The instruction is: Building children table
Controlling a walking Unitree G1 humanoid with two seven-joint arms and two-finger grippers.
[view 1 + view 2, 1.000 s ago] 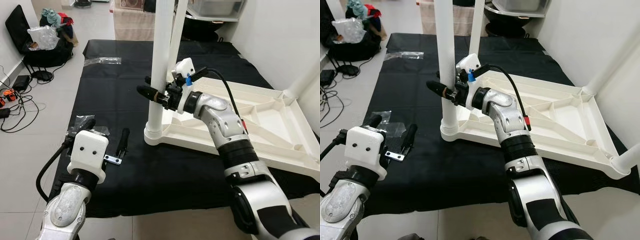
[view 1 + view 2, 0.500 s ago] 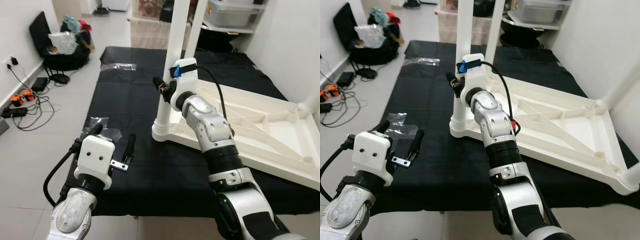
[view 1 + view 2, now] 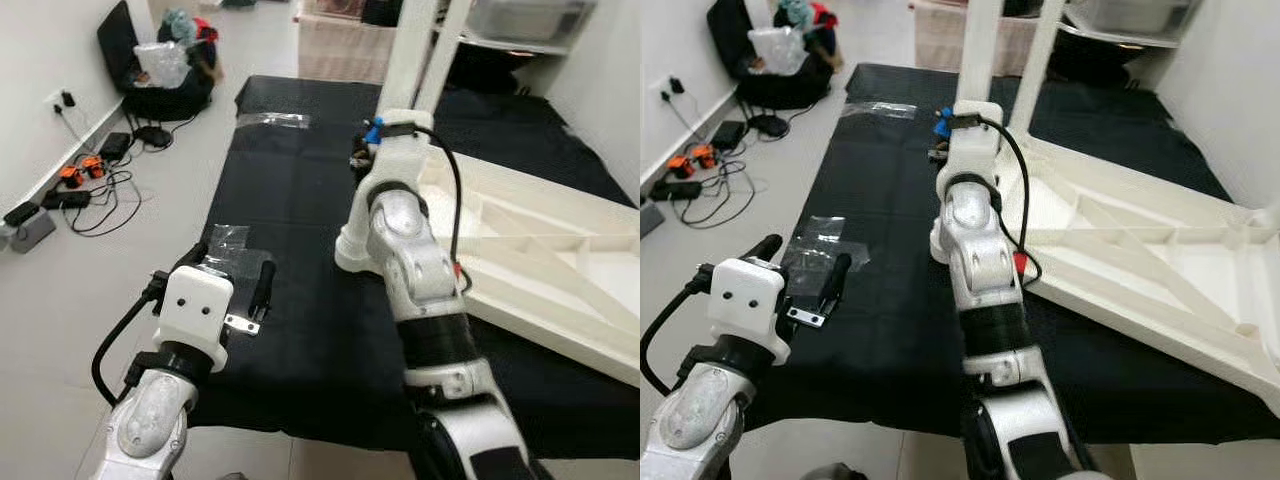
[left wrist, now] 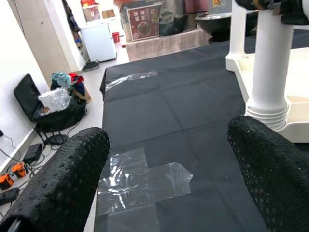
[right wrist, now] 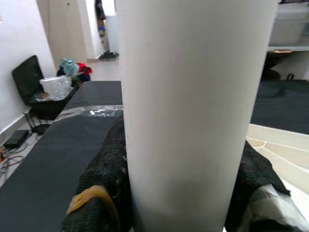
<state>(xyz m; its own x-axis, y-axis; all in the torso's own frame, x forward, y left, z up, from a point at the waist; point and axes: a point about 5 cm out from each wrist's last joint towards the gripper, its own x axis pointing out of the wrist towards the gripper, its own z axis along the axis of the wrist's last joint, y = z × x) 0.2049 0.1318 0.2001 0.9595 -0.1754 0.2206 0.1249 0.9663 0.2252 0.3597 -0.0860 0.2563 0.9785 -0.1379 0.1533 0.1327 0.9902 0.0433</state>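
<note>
we see the upturned white tabletop lying on the black mat, out at about two o'clock from us. a white table leg stands upright in its near-left corner socket, at roughly twelve o'clock, with a second leg rising just behind it. our right gripper is clenched on the near leg: in the right wrist view its black fingers press against both sides of the white tube. the right arm reaches straight ahead to it.

our left gripper hovers low at about eight o'clock, fingers spread wide and holding nothing. beneath and just ahead of it a clear plastic wrapper lies flat on the mat. a second wrapper lies at the mat's far-left edge, near eleven o'clock. cables and a black bag sit on the floor at ten o'clock.
</note>
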